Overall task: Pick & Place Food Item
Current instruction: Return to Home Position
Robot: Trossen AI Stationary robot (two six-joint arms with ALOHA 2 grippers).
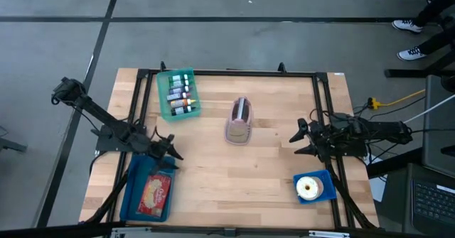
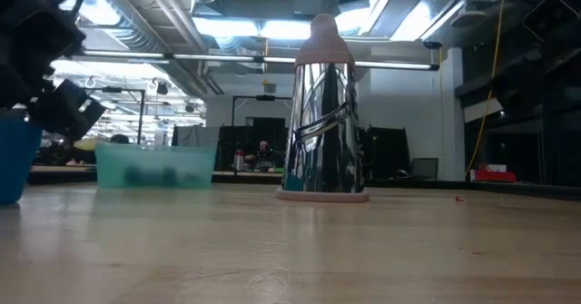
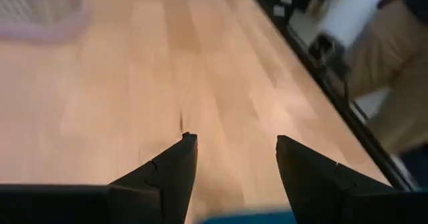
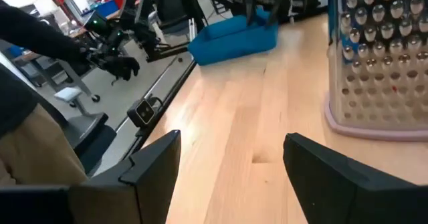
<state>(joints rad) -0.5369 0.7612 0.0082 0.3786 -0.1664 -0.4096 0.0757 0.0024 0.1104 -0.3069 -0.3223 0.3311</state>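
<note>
The small bottles of food colouring (image 1: pixel 180 96) lie side by side inside the green bin (image 1: pixel 163 99) on the left arm's side of the counter (image 1: pixel 242 174), so the sorting looks finished. Neither arm carries anything. The left pincer (image 1: pixel 169 151) hangs over a corner of the blue tray (image 1: pixel 134 192), fingers apart with nothing between them, clear of the bin. The right pincer (image 1: pixel 298 140) sits near the right edge, likewise spread and empty, pointing towards the metal grater (image 1: pixel 239 121) standing mid-counter. Both arms are folded low at their own sides, which suits parking rather than reaching. The packet (image 1: pixel 157 192) in the tray and the white ring (image 1: pixel 308 187) in the small blue dish (image 1: pixel 325 194) lie apart from both pincers
</note>
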